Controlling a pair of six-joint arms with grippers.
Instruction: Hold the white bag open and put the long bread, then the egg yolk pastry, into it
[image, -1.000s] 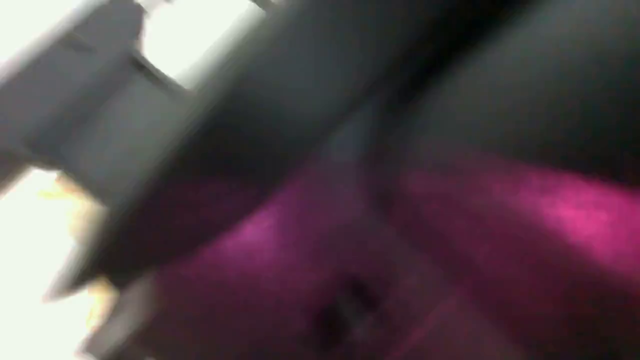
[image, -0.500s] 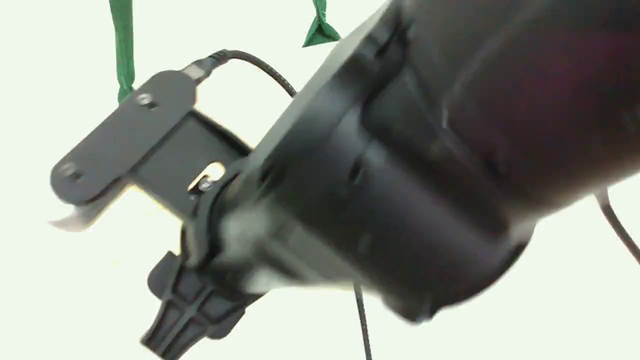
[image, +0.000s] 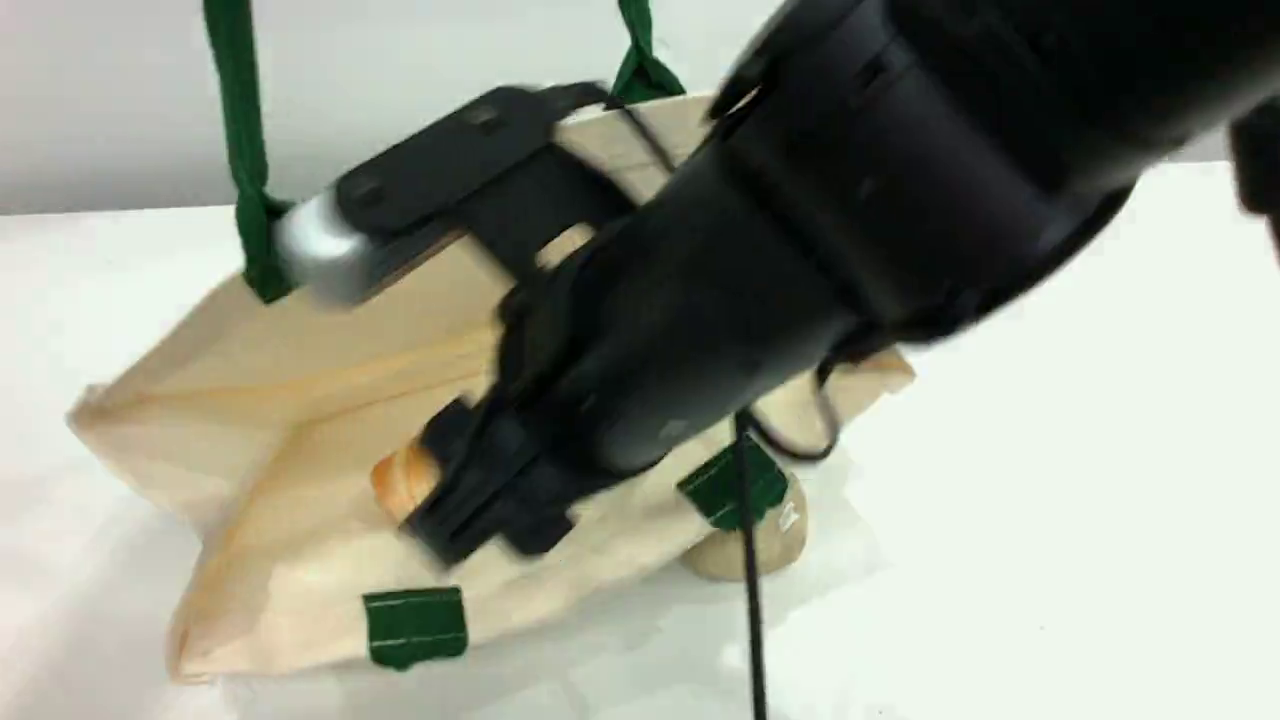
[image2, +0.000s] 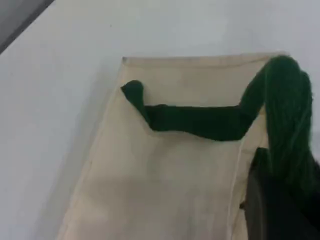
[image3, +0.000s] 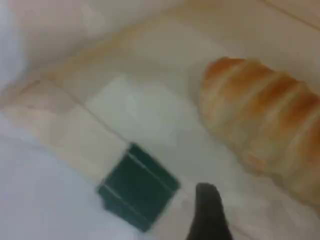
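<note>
The white bag (image: 300, 560) lies on its side on the bench (image: 1050, 450), its mouth open. Its upper lip is drawn upward by the green handle (image: 240, 150), whose two ends rise past the top of the scene view.

In the left wrist view the left fingers (image2: 272, 212) are closed tight on that handle (image2: 200, 122). The strap bunches into them at the bag's (image2: 165, 190) rim.

The right arm (image: 800, 230) reaches down into the bag's mouth, and its right fingers (image: 480, 510) are blurred there. They are closed together. In the right wrist view only one fingertip (image3: 207, 215) shows, clear of the food.

The long bread (image: 400, 475) is inside the bag, just beside the right fingers. It rests on the bag's lower inner cloth (image3: 150, 115) and is not gripped. Its striped golden top (image3: 265, 120) shows well back from the rim, beyond a green patch (image3: 137, 187) sewn on the lower lip.

The egg yolk pastry (image: 775, 545) sits outside the bag on the bench. It is right against the lower lip, partly tucked under another green patch (image: 730, 485).

A black cable (image: 748, 620) hangs from the right arm and crosses in front of the pastry.
</note>
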